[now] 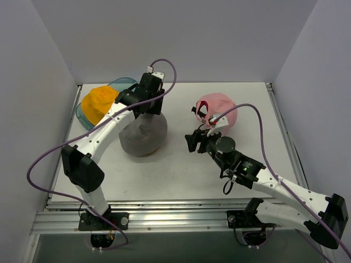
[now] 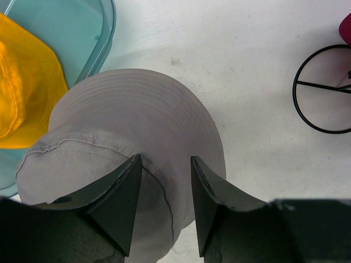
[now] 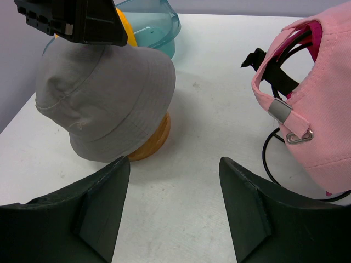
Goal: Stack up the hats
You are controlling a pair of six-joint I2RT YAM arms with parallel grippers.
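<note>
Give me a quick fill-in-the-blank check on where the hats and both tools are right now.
1. The grey hat covers the ____ stand.
2. The yellow-orange hat lies in the teal ____.
3. The left tool is open over the grey hat; the right tool is open and holds ____.
4. In the top view, the pink cap sits to the ____ of the grey hat.

Missing words: wooden; tub; nothing; right.
</note>
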